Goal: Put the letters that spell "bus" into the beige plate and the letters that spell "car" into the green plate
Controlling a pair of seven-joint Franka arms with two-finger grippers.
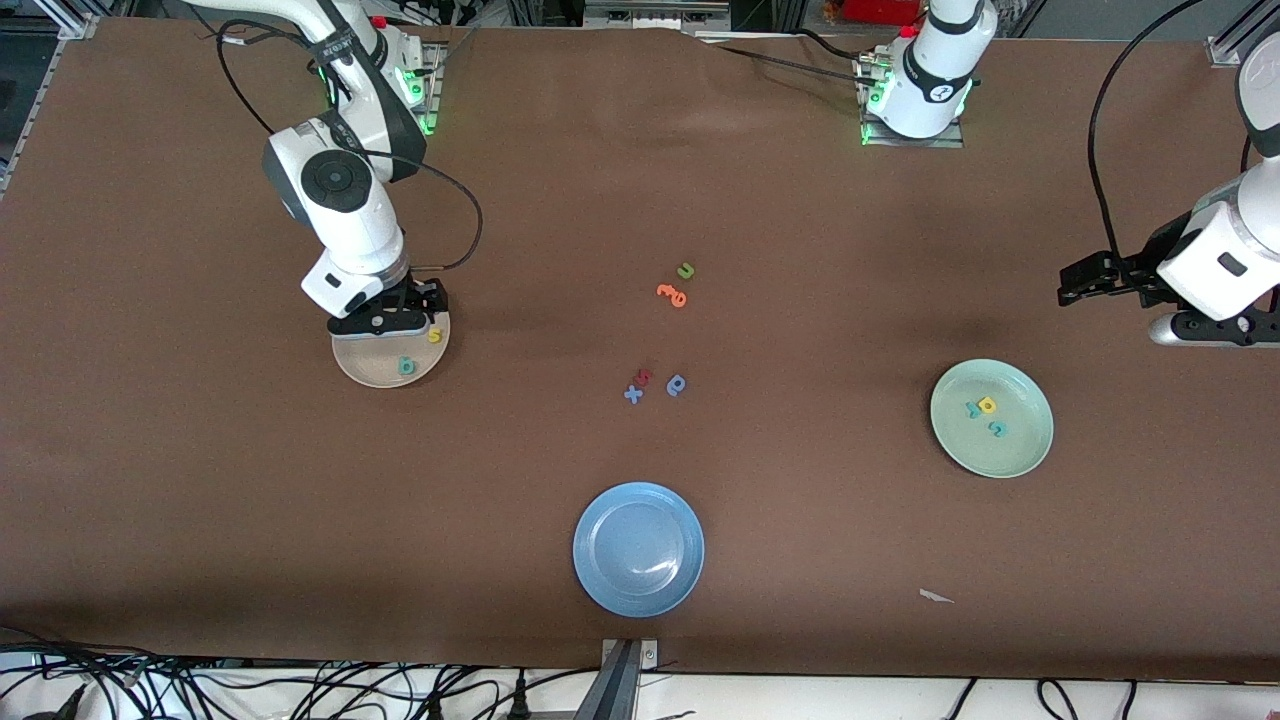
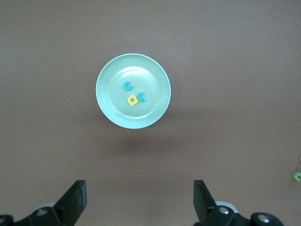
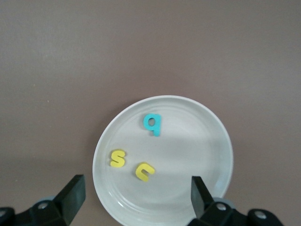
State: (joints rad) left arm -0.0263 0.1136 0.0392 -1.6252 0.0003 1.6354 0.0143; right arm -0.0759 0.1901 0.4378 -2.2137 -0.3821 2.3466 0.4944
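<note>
Right gripper [image 3: 134,200] over the round beige plate [image 1: 365,375], jaws spread, empty; directly beneath, loose on the plate, lie the teal-blue foam "b" [image 3: 153,124], yellow foam "s" [image 3: 117,157] and yellow foam "u" [image 3: 145,171]. Left gripper [image 2: 140,205] waiting near the pale green plate [image 2: 155,70], jaws spread; inside it, teal "c" [image 2: 127,86], teal "r" [image 2: 140,97], yellow "a" [image 2: 132,100]. No brand writing readable.

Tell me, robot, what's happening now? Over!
Right gripper open over round beige plate, teal b, yellow s, yellow u inside. Left gripper open, waiting. Nothing in the way.
</note>
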